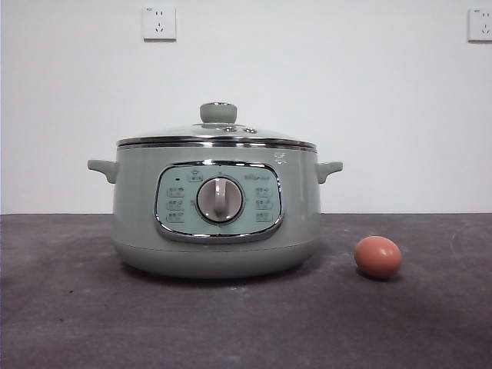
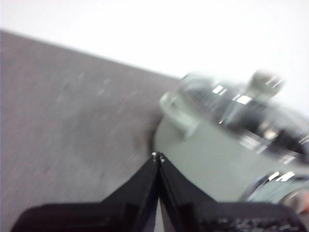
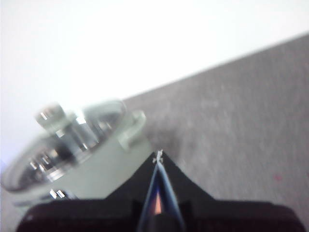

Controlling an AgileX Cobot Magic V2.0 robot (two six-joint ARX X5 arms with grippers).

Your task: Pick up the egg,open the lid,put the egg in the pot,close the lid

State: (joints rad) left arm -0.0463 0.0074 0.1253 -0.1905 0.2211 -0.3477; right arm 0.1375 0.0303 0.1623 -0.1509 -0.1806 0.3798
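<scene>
Egg (image 1: 377,257) on table (image 1: 69,323), right of your lidded pot (image 1: 215,231).
Lid (image 1: 216,135) seated; left tool (image 2: 158,157) and right tool (image 3: 158,156) both pressed together, holding nothing.

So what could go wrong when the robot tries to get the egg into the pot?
1. The egg is smooth and round and lies loose on the table, so it could roll away or crack if squeezed.
2. The lid is on the pot and has only a small knob to grab. It might slip.
3. Both grippers, left and right, are shut, so the fingers must open first.
</scene>
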